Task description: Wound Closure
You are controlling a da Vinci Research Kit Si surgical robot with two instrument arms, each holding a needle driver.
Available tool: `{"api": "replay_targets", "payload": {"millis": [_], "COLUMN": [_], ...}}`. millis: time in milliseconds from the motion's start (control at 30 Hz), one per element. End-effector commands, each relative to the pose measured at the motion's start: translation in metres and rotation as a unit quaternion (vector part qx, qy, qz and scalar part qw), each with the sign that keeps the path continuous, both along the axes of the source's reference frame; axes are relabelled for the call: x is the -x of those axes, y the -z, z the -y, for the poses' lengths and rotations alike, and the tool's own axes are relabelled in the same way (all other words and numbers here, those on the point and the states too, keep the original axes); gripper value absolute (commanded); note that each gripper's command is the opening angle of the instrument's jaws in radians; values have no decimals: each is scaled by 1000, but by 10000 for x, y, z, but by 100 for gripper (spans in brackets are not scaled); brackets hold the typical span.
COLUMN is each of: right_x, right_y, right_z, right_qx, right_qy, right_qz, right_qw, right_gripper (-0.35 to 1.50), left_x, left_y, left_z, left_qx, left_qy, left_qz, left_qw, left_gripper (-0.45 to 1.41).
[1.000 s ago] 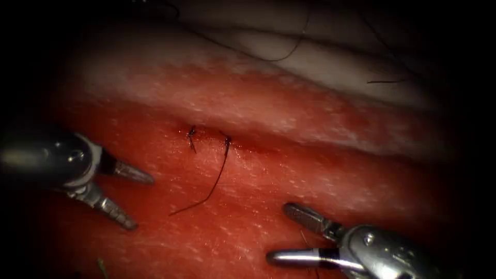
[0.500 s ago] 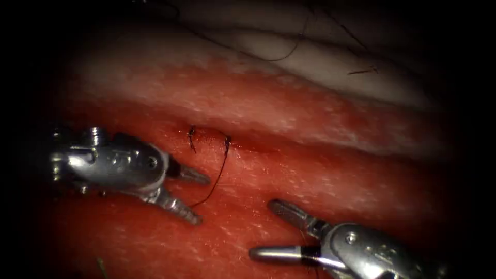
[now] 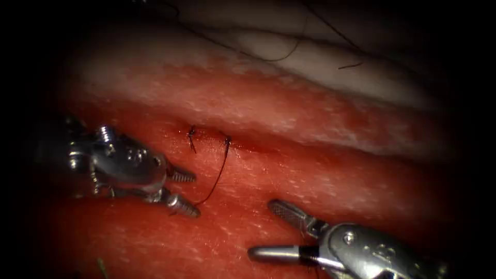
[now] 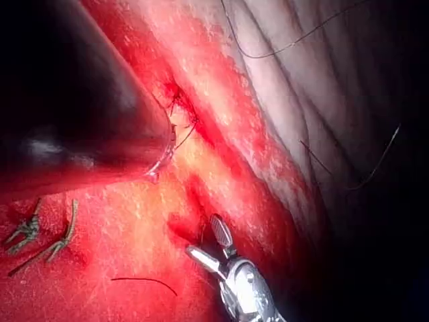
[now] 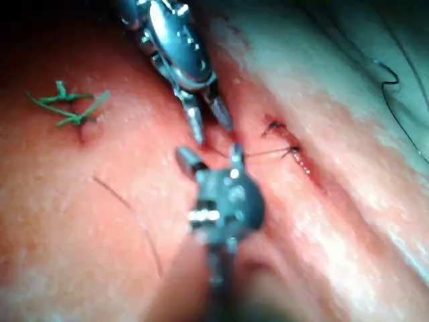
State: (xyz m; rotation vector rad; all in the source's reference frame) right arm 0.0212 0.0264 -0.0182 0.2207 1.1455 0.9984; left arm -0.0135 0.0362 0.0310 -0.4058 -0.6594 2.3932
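The cut [image 3: 258, 148] runs across the red tissue [image 3: 310, 181]. Two dark stitch knots [image 3: 191, 134] [image 3: 227, 139] sit on its left part. A thread tail [image 3: 217, 178] curves down from the right knot and crosses the lower jaw of my left tool [image 3: 197, 195]. That tool's jaws are open and hold nothing. My right tool [image 3: 261, 228] is below the cut with jaws spread wide and nothing in them. In the right wrist view the left tool [image 5: 213, 133] and right tool [image 5: 209, 154] almost meet tip to tip beside the thread tail [image 5: 268, 153].
Pale skin folds [image 3: 320, 62] lie behind the cut, with loose dark thread [image 3: 281, 54] draped over them. Older green stitches [image 5: 67, 104] and a loose thread piece [image 5: 127, 208] lie on the tissue to the left. The right tool [image 4: 204, 236] is also in the left wrist view.
My left tool came in from the left to the thread tail, turned, and its jaws narrowed. The right tool shifted slightly left. The loose thread end on the pale skin drifted left.
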Motion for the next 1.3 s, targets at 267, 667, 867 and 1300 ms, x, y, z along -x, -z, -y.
{"api": "replay_targets", "payload": {"millis": [267, 667, 867, 1300], "right_x": [-14, -27, -35, -71], "right_y": [-5, -13, -43, -109], "right_z": [-4, -15, -40, -63], "right_qx": [-2, -1, 68, 191], "right_qy": [0, 22, 87, 128], "right_qz": [2, 19, 8, 59], "right_qw": [1000, 1000, 994, 971], "right_gripper": [130, 121, 116, 136], "left_x": [0, -5, -2, -10], "left_y": [-17, -14, -1, 20], "left_z": [30, 9, -22, -61], "left_qx": [-36, -94, -77, -59], "left_qy": [-36, 4, 32, 27], "left_qz": [-18, -16, -5, 8], "left_qw": [999, 995, 996, 998], "left_gripper": [26, -35, -35, -35]}}
